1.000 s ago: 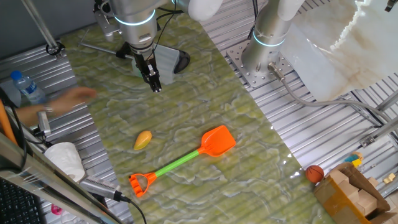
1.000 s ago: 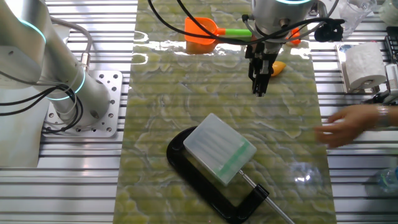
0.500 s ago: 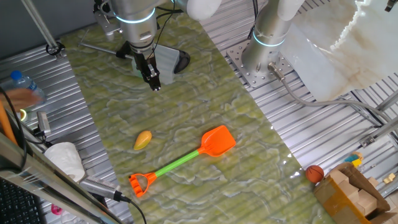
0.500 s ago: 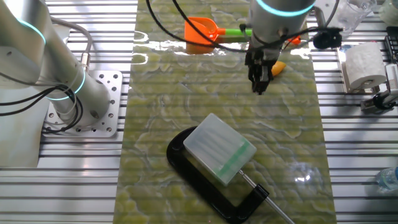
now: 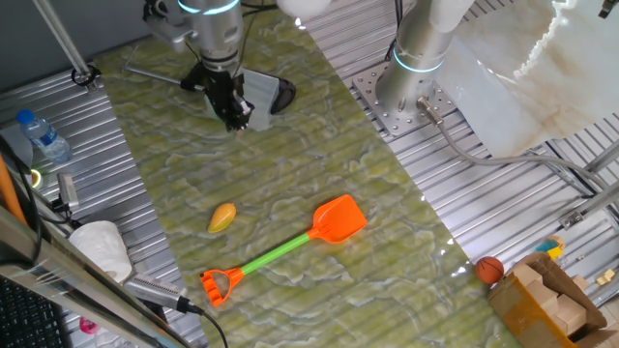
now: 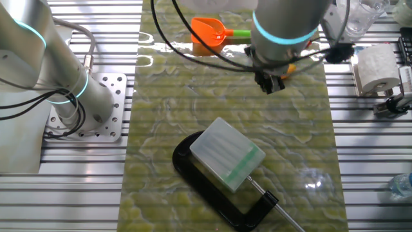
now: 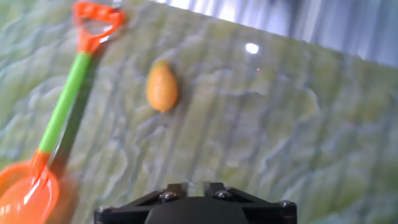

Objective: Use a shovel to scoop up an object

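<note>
The shovel (image 5: 276, 253) lies flat on the green mat, its orange blade (image 5: 338, 219) to the right and its orange D-shaped end at the front left. It also shows in the other fixed view (image 6: 207, 33) and the hand view (image 7: 62, 106). The object (image 5: 222, 217), a small yellow-orange oval, lies on the mat left of the shaft, apart from it; in the hand view (image 7: 161, 87) it is right of the handle. My gripper (image 5: 237, 121) hangs above the mat, far behind both, with its fingers partly open and empty. In the other fixed view the gripper (image 6: 270, 87) hides most of the object.
A black clamp holding a translucent box (image 6: 225, 158) lies on the mat behind the gripper. A second arm's base (image 6: 71, 96) stands off the mat. A water bottle (image 5: 44, 135), a paper roll (image 6: 376, 67) and a small orange-brown ball (image 5: 489, 268) lie off the mat.
My gripper has hardly moved from its place. A person's hand at the side by the bottle has left the view. Shovel and object have not moved.
</note>
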### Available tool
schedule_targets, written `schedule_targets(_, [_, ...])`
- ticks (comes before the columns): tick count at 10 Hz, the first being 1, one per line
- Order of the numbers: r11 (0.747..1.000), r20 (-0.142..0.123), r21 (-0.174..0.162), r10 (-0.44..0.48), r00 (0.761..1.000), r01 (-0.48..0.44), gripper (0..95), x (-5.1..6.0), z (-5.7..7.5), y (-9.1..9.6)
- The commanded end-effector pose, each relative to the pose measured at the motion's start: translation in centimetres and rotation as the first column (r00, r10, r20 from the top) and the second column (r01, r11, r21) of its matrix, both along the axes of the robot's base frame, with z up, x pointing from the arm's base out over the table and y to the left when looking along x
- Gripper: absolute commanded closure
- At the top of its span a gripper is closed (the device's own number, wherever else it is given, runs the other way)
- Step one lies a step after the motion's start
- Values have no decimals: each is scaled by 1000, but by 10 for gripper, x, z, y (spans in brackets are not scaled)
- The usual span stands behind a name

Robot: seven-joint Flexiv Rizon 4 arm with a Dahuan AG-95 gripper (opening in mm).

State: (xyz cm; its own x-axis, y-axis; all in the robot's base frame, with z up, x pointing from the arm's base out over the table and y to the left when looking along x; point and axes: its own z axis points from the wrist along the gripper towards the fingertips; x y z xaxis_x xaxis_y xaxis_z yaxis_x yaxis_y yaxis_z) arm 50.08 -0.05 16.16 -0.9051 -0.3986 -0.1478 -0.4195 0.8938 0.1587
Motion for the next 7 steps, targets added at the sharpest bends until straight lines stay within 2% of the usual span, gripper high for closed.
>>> schedule_targets(1, [995,-19,-66,78,997,-79,950,1,-1,0])
schedule_targets(3, [992,-30,-96,81,996,-83,950,0,0,1])
schedule_targets(7, [989,-45,-131,55,997,-61,950,-1,2,1])
